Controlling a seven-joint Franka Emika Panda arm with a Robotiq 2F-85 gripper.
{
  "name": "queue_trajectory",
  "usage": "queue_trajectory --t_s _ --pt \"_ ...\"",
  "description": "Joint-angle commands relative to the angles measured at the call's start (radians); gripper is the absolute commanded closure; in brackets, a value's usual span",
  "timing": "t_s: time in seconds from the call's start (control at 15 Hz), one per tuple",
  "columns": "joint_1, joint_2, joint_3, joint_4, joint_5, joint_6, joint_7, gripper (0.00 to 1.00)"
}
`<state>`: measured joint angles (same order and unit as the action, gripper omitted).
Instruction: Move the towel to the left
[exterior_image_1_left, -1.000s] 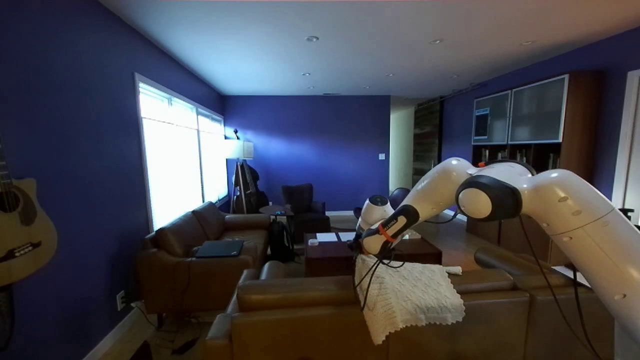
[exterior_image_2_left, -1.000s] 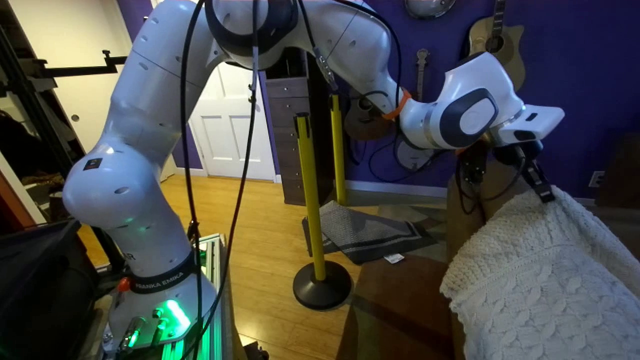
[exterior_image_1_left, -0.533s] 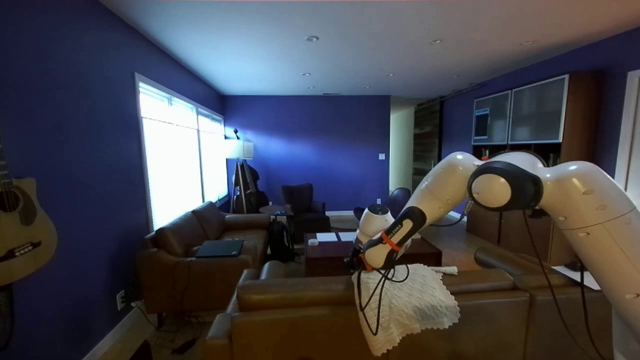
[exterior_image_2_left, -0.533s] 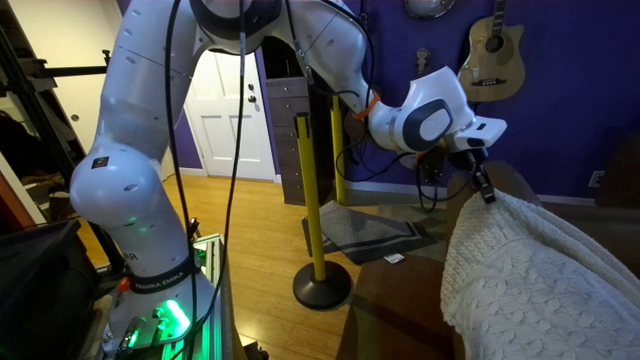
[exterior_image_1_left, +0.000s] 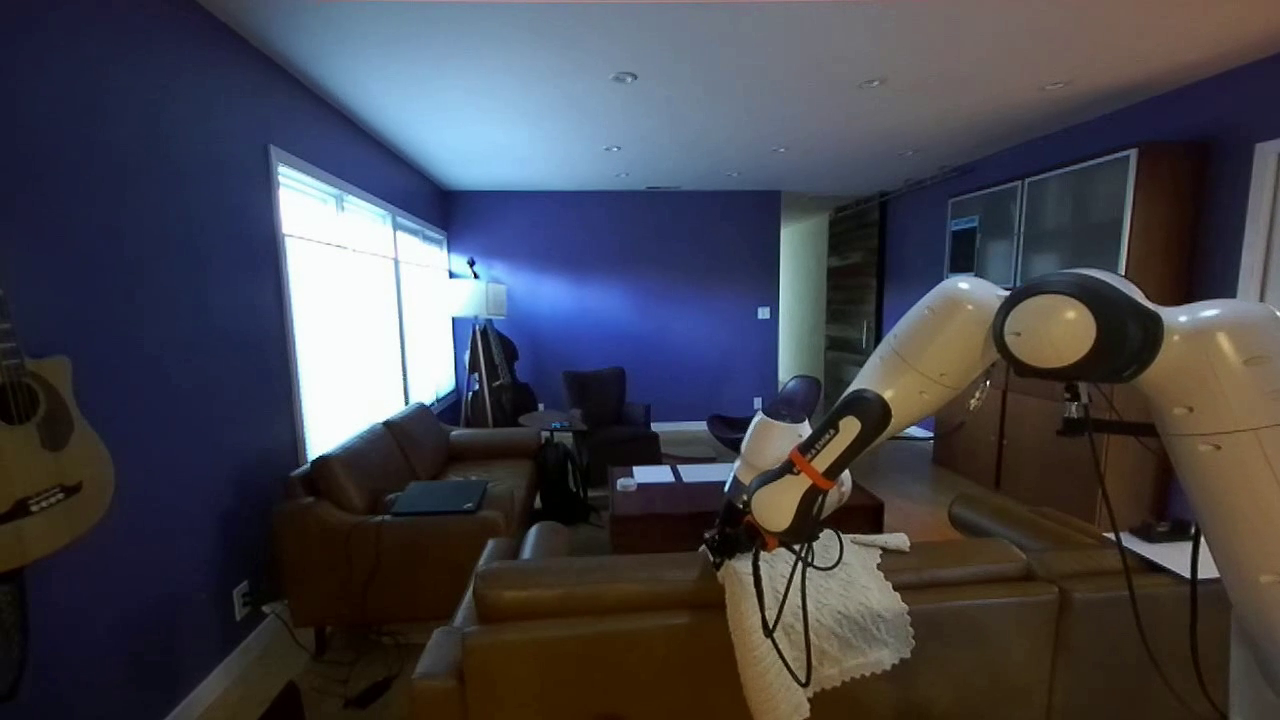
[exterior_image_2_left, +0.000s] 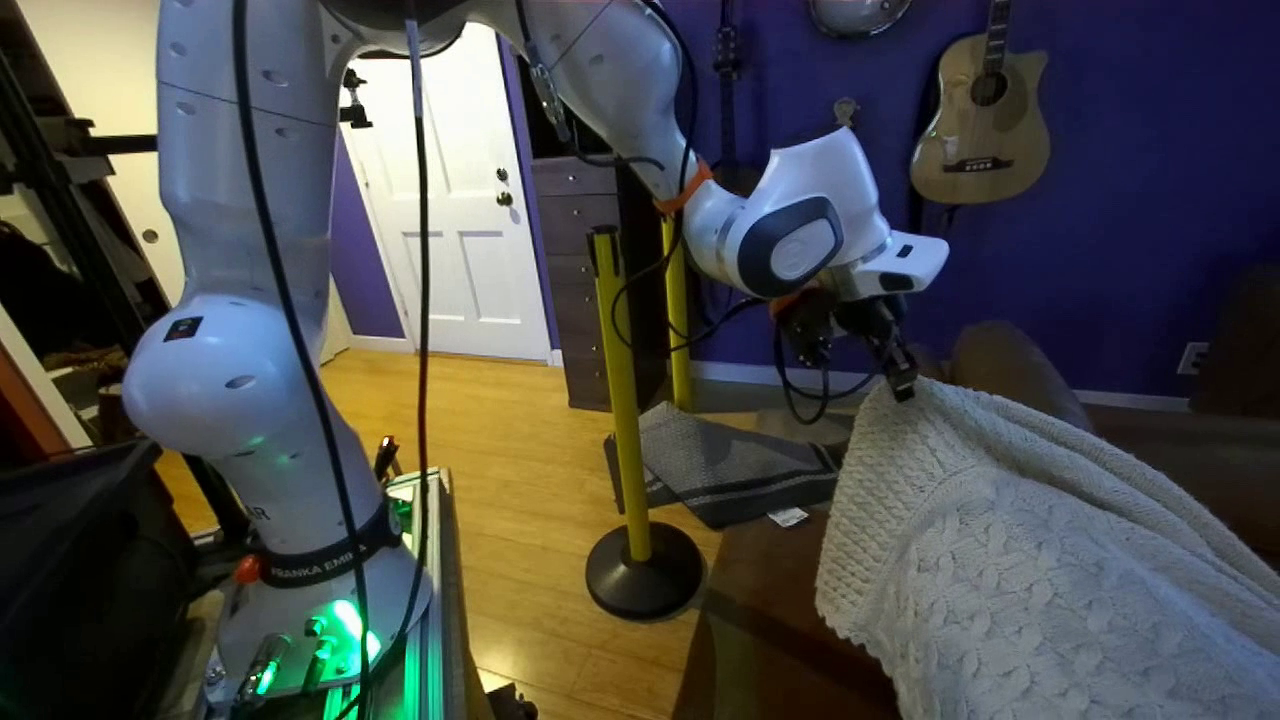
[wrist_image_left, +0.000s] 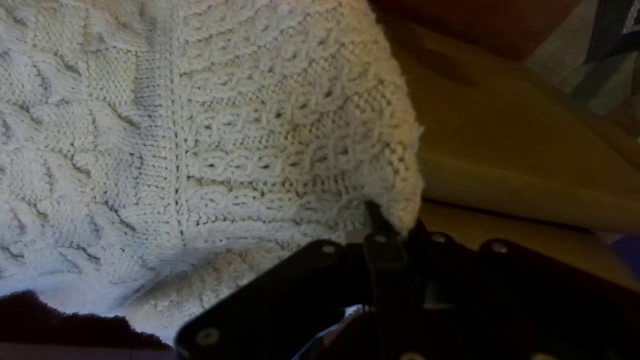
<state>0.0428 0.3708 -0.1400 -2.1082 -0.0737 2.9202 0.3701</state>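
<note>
In an exterior view we are facing a brown leather sofa (exterior_image_1_left: 590, 650) from behind, in a room with blue-violet walls (exterior_image_1_left: 620, 270). The towel (exterior_image_2_left: 1050, 590) is lying draped over the sofa's back. We are seeing the gripper (exterior_image_2_left: 903, 388) pinching the towel's edge, its jaws standing narrow around it. We are noticing creamy cable knit, raised braids, and a scalloped hem hanging against smooth leather.
</note>
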Motion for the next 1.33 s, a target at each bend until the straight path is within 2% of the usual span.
queue_trajectory --t_s 0.0,0.07,0.27,0.67,0.93,1.27 --pt "0.013 0.001 -0.012 -0.002 0.022 0.0 -0.021 0.92" --pt "0.013 0.001 -0.012 -0.003 0.022 0.002 -0.022 0.98" --pt "0.059 -0.002 -0.002 0.001 0.0 0.028 -0.024 0.98" --pt "0.126 -0.015 0.114 -0.016 0.027 0.078 -0.089 0.98" --pt "0.158 0.009 0.148 -0.016 -0.008 0.205 -0.081 0.98" --pt "0.182 0.06 0.142 -0.013 -0.033 0.329 -0.122 0.98"
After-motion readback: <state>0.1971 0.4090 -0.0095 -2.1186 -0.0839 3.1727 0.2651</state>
